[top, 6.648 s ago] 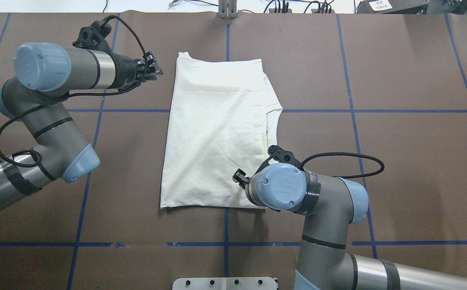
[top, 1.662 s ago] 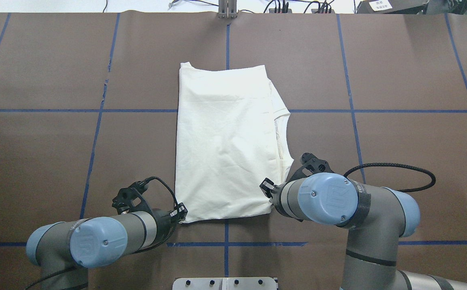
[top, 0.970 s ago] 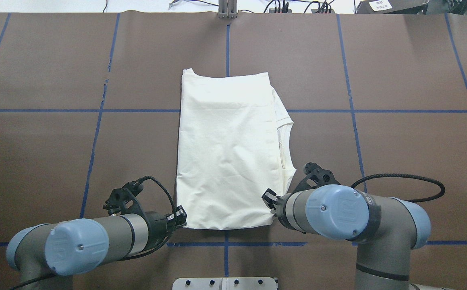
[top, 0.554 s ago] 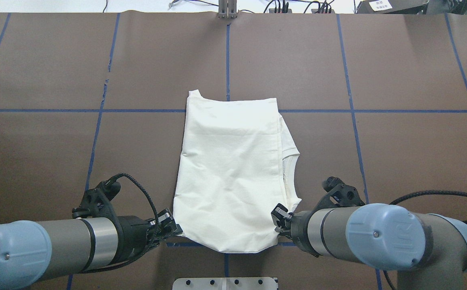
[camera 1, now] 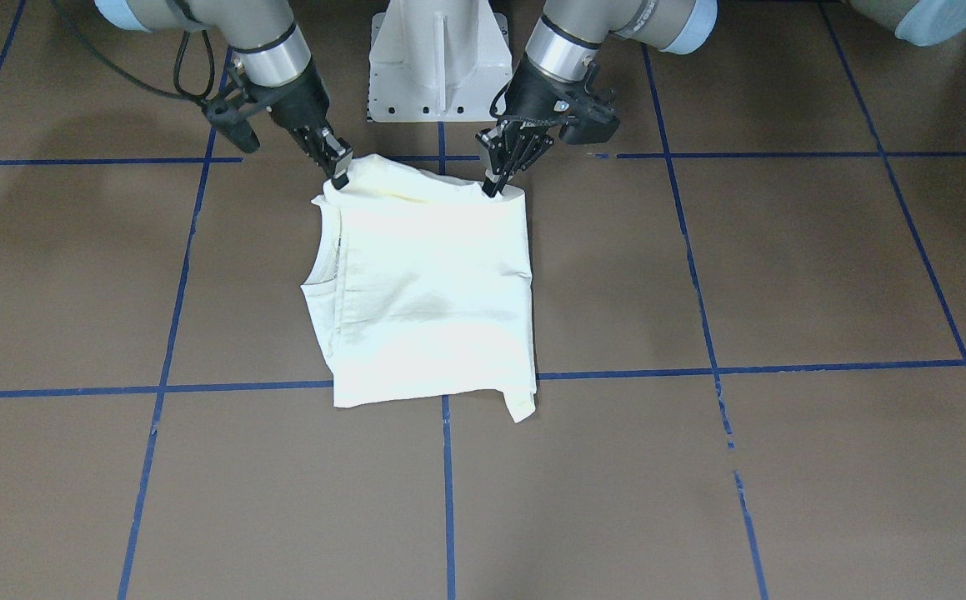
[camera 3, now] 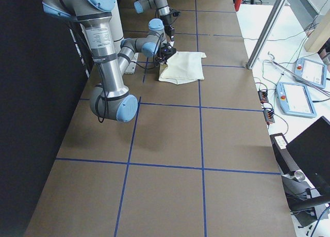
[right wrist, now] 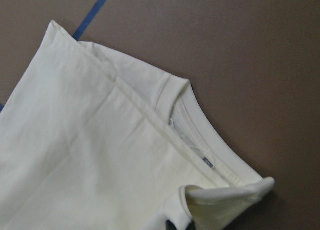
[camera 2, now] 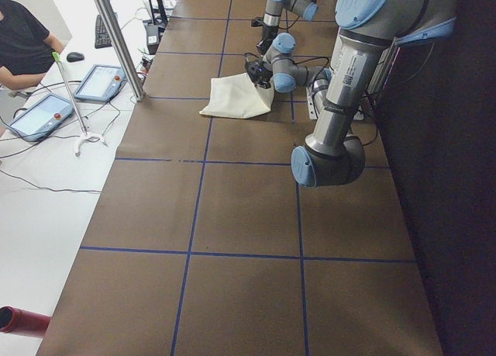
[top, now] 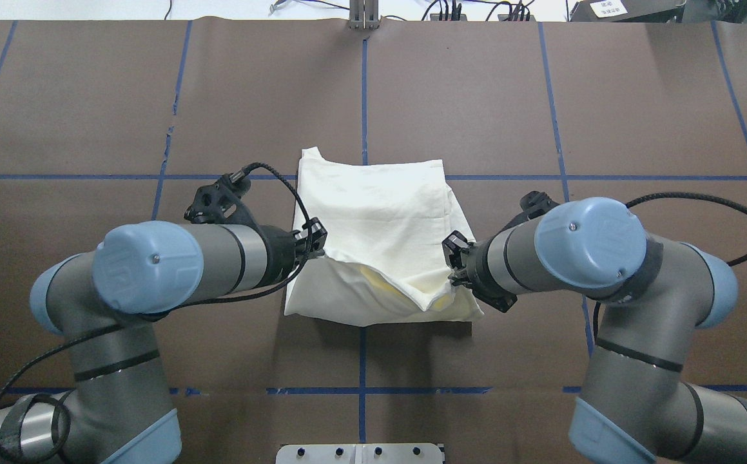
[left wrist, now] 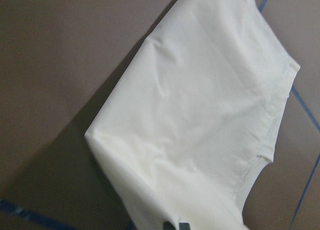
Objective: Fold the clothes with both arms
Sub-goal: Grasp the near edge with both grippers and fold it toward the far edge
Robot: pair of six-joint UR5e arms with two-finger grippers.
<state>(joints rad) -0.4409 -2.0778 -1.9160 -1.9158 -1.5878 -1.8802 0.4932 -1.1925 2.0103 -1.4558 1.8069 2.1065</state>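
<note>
The cream-white shirt lies folded into a narrow rectangle at the table's middle, with the print hidden. Its near edge is raised and curls over toward the far edge. My left gripper is shut on the shirt's near left corner. My right gripper is shut on the near right corner by the collar. In the front-facing view the left gripper and the right gripper hold both corners above the shirt. The wrist views show cloth and the taped table cover, on the left and on the right.
The brown table cover carries blue tape lines. The white pedestal base stands at the robot's edge. Beyond the far edge are a metal post and a desk with tablets, where a person sits.
Both grippers took the shirt's near corners and dragged it toward the robot. They have now lifted the corners and carried them away from the robot, over the shirt.
</note>
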